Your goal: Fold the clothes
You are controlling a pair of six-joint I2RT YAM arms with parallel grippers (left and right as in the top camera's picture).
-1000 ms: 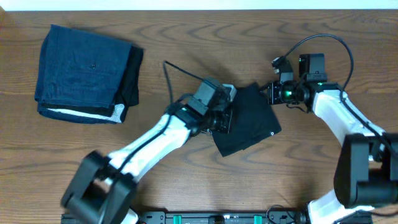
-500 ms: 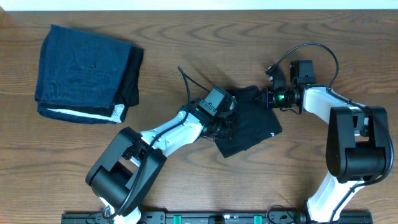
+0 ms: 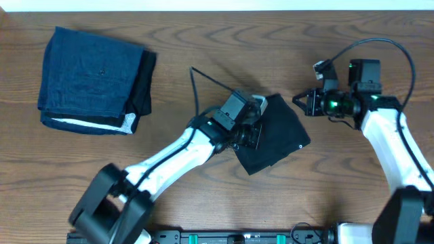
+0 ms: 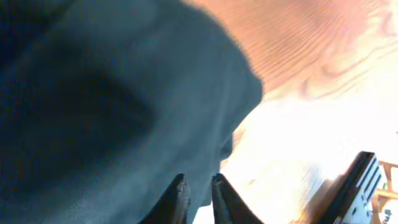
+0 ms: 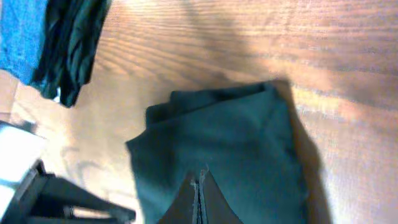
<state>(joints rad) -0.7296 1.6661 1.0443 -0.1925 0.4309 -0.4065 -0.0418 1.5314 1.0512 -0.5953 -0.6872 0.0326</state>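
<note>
Black shirt (image 3: 281, 135) lies folded under the left end effector (image 4: 199, 186). Only its wrist view shows the tips, and I cannot tell whether they pinch cloth. The right end effector (image 3: 302, 102), closed, is near the shirt's corner.

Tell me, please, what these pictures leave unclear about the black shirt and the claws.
- Left wrist: black shirt blurred and close; whether the left claw pinches it is unclear.
- Overhead: that claw's tips are hidden beneath its own wrist housing.
- Right wrist: right claw cut off by the bottom edge; only shut tips show.
</note>
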